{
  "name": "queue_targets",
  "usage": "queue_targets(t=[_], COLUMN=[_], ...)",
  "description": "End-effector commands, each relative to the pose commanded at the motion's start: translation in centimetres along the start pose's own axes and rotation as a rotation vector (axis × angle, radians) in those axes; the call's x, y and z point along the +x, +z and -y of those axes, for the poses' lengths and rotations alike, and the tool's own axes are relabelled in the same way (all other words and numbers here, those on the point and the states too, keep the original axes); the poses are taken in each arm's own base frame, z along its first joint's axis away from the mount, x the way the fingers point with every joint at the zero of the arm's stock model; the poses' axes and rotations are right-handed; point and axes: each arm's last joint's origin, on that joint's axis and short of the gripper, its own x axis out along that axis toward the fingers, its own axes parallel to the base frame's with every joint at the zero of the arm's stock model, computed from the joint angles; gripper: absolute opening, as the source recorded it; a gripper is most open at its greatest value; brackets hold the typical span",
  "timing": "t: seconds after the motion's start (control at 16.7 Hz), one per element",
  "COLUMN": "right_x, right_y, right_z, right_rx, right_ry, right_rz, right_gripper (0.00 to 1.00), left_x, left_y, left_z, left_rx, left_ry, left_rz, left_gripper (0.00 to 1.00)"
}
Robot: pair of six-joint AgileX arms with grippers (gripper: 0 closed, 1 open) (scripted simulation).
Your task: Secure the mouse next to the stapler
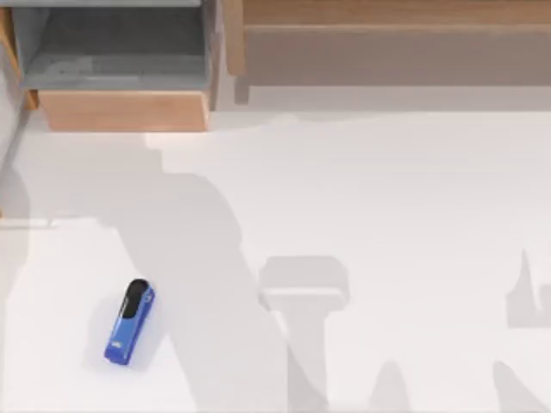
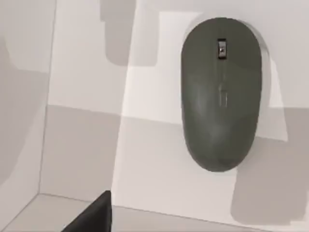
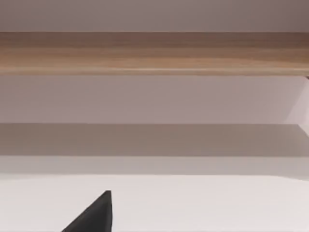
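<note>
The blue stapler (image 1: 129,321) with its black top strip lies on the white table at the front left, its black end pointing away from the front edge. In the left wrist view the dark grey-olive mouse (image 2: 221,94) lies flat on a pale surface crossed by shadows, with a pale wall and a corner off to one side of it. A black part of my left gripper (image 2: 91,217) juts in at that picture's edge, apart from the mouse. In the right wrist view a black part of my right gripper (image 3: 91,215) shows over the white table.
An open wooden drawer (image 1: 125,110) with a grey inside stands at the back left. A wooden unit (image 1: 387,43) runs along the back right, and the right wrist view faces its wooden strip (image 3: 154,53). Arm shadows fall across the table's middle and front.
</note>
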Motion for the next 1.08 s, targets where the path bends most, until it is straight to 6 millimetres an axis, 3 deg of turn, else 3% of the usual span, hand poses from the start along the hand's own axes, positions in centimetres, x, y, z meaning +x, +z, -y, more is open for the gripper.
queue_targets(t=[0.18,0.36,0.78,1.08], right_x=[0.0,0.0,0.0,0.0], right_y=[0.0,0.0,0.0,0.0], right_z=[0.0,0.0,0.0,0.0], right_rx=[0.0,0.0,0.0,0.0], right_ry=[0.0,0.0,0.0,0.0], right_rz=[0.0,0.0,0.0,0.0], right_gripper=[1.0,1.0,1.0,1.0], left_x=[4.5,6.9,7.3,6.3], left_y=[1.5,2.1,2.2,1.5], left_z=[-0.7,-0.4,-0.4,-0.7], left_rx=[-0.02,-0.023,-0.024,-0.026], left_ry=[-0.025,-0.043,-0.045,-0.045], left_rz=[-0.076,-0.113,-0.12,-0.121], left_gripper=[1.0,1.0,1.0,1.0])
